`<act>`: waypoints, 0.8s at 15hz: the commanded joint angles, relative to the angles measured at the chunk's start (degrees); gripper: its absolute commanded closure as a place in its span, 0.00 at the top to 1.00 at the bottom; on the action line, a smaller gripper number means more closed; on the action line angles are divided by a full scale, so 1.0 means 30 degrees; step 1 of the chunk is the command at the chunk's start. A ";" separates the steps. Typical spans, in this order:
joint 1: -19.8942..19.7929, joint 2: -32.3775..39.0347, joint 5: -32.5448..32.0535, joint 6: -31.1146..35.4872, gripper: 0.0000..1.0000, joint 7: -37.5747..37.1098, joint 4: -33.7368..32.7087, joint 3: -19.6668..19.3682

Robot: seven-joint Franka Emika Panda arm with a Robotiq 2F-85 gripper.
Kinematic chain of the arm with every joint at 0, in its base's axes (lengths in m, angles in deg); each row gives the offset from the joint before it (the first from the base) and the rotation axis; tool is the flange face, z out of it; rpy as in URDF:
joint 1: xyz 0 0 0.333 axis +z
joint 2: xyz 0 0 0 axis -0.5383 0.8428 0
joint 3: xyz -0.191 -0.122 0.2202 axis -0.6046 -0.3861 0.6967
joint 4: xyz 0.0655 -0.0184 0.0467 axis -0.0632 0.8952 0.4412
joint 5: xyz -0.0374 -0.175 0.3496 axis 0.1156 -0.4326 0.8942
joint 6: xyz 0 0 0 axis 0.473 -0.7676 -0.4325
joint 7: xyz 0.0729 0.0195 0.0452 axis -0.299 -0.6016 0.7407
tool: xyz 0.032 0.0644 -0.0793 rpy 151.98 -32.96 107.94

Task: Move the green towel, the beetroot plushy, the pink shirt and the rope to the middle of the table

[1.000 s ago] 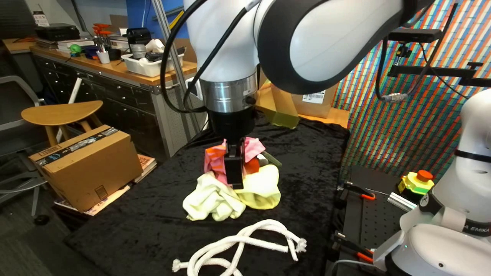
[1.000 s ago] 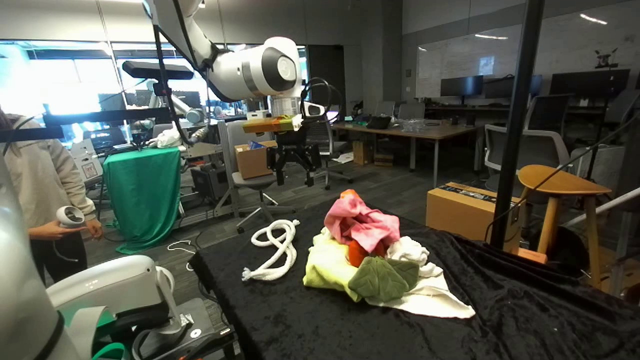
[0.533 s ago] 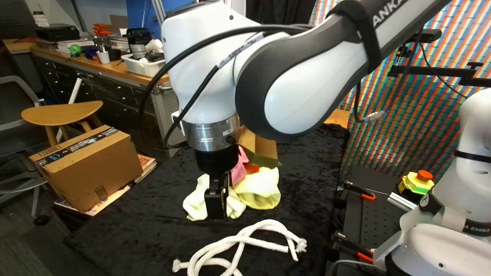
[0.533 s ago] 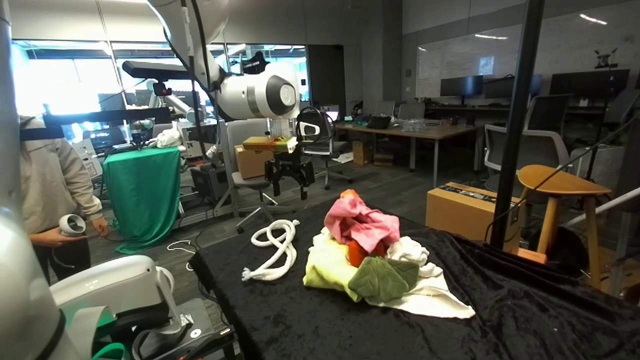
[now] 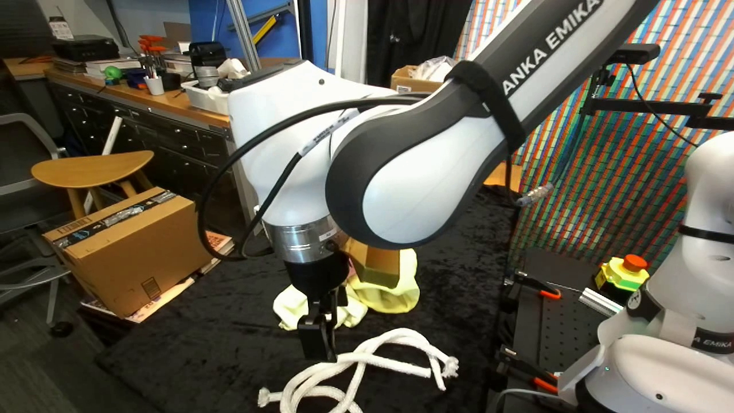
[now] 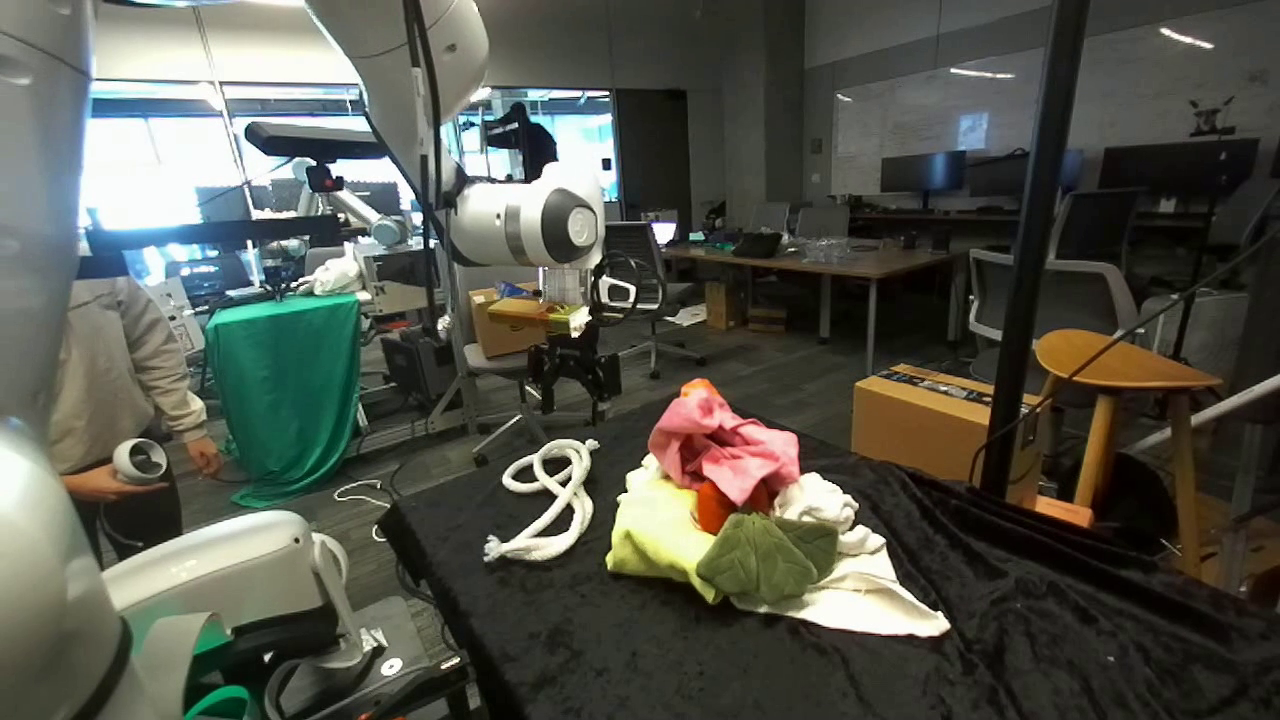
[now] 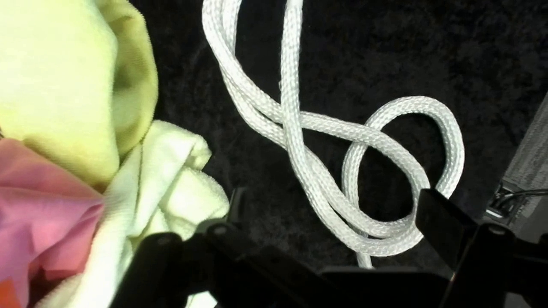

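Over the table (image 6: pixel 650 665), the empty pincer (image 6: pixel 573 405) is spread wide; the rope (image 7: pixel 332 126) lies below, slanting across its gap.

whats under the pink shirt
In an exterior view, the pink shirt partly covers the beetroot plushy, whose red side shows below the shirt's edge. The green towel lies beside the shirt; whether it runs beneath is hidden, as is anything deeper.

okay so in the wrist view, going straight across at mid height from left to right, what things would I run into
Pink shirt, green towel, pale cream-yellow cloth, rope, then a grey surface cut off by the right edge.
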State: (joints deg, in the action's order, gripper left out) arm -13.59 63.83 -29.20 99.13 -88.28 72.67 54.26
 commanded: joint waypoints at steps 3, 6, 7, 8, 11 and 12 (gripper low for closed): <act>0.0194 0.0993 0.0959 0.0493 1.00 -0.0219 -0.0676 -0.0192; 0.0227 0.1702 0.1060 0.0820 1.00 -0.0332 -0.0794 -0.0364; 0.0217 0.1965 0.1060 0.0947 1.00 -0.0314 -0.0818 -0.0421; 0.0217 0.2253 0.1015 0.1025 1.00 -0.0342 -0.0883 -0.0512; 0.0201 0.2862 0.0977 0.1223 1.00 -0.0312 -0.0995 -0.0739; 0.0179 0.2994 0.1018 0.1264 1.00 -0.0283 -0.1043 -0.0798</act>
State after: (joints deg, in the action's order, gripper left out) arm -13.59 70.86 -27.44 102.34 -88.99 71.55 52.83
